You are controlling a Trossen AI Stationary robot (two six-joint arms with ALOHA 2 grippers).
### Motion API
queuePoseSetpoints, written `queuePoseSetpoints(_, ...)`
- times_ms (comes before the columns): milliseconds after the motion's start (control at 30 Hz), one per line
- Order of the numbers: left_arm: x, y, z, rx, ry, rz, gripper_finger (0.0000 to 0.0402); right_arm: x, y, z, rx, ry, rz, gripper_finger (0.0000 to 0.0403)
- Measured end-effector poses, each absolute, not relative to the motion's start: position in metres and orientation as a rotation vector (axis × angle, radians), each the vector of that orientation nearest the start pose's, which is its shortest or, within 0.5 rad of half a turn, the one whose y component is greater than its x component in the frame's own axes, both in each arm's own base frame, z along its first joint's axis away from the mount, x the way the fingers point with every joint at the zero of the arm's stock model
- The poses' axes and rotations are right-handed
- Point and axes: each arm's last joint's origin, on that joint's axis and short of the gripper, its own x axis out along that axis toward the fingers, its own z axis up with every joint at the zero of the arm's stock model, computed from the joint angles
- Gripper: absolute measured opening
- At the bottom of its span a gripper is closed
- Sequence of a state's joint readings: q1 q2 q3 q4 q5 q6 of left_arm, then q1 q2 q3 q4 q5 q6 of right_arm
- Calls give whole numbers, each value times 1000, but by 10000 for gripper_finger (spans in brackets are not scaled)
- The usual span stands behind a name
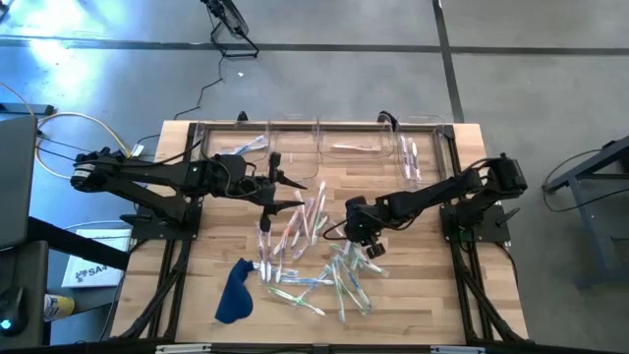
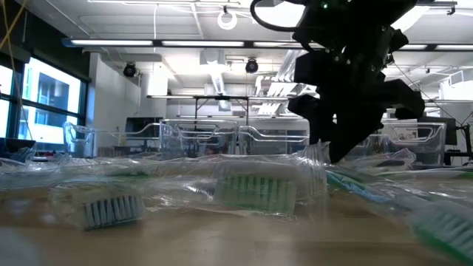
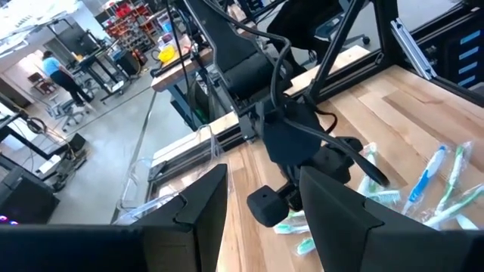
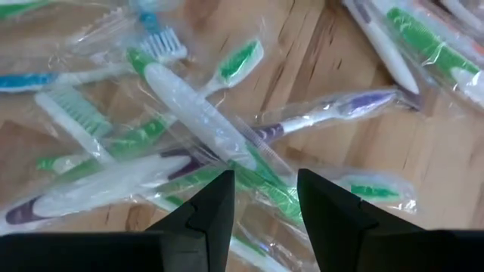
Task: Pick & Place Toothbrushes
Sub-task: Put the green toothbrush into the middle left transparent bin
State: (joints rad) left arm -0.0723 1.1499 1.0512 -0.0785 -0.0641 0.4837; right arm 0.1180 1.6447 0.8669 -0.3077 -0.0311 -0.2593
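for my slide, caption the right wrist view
Right gripper open above a tangled pile of wrapped toothbrushes on the wooden table.

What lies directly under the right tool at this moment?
Wrapped toothbrushes piled crisscross on the wooden table, below the open right tool. Whatever lies at the pile's bottom is covered.

About thirty toothbrushes (image 1: 314,251), one cloth (image 1: 234,291)

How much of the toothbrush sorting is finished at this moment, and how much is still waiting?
Done: a few toothbrushes already lie in the clear bins at the table's far edge. In hand: the right gripper, open and holding nothing, hovers above the loose pile. The left gripper waits open near the bins. Left: most of the pile.
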Motion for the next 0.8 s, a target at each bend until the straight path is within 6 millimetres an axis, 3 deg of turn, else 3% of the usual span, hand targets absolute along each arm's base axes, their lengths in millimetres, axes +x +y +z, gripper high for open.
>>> queuePoseSetpoints(433, 256, -17, 363, 473, 172, -52, 161, 299, 37, 147, -277, 1081, 289, 104)
queuePoseSetpoints(800, 256, -17, 363, 472, 171, -53, 161, 301, 37, 135, -266, 1131, 287, 104)
